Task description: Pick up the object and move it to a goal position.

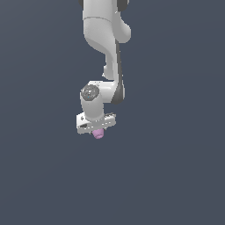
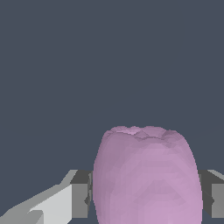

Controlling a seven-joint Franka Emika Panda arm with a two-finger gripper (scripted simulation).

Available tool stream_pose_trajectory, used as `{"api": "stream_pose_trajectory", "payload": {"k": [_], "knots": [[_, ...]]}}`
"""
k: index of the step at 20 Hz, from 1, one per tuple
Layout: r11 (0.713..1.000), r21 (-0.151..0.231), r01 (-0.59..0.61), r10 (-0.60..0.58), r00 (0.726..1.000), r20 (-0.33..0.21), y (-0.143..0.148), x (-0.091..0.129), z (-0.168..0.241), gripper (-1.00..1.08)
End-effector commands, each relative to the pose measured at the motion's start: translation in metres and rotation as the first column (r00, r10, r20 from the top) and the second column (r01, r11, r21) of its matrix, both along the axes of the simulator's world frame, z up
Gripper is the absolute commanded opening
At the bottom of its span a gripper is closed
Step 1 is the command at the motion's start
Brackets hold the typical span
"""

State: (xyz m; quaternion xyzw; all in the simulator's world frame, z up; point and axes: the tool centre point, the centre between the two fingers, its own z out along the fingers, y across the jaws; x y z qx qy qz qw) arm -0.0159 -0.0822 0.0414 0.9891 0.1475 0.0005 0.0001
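The object (image 1: pixel 98 134) is a small pink-lilac rounded lump. In the exterior view it sticks out just below my white gripper (image 1: pixel 97 131), near the middle of the picture. In the wrist view the object (image 2: pixel 146 179) fills the space between my two fingers, with one grey fingertip (image 2: pixel 81 194) pressed on one side and the other fingertip (image 2: pixel 214 197) on the opposite side. The gripper is shut on the object. The fingers themselves are mostly hidden behind the hand in the exterior view.
The white arm (image 1: pixel 105 39) comes down from the top of the exterior view. A plain dark grey-blue surface (image 1: pixel 176 176) lies all around.
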Motion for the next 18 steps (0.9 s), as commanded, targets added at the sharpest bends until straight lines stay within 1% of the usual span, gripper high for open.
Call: {"api": "stream_pose_trajectory", "payload": {"k": [1, 6, 10, 14, 18], "knots": [[1.000, 0.000, 0.000, 0.000, 1.000, -0.001, 0.000, 0.000, -0.001, -1.00], [1.000, 0.000, 0.000, 0.000, 1.000, 0.000, 0.000, 0.000, 0.000, -1.00], [1.000, -0.004, 0.010, -0.010, 1.000, 0.011, 0.002, 0.003, 0.004, -1.00], [0.999, -0.013, 0.033, -0.033, 0.999, 0.036, 0.007, 0.010, 0.014, -1.00], [0.997, -0.024, 0.069, -0.067, 0.995, 0.074, 0.013, 0.021, 0.028, -1.00]]}}
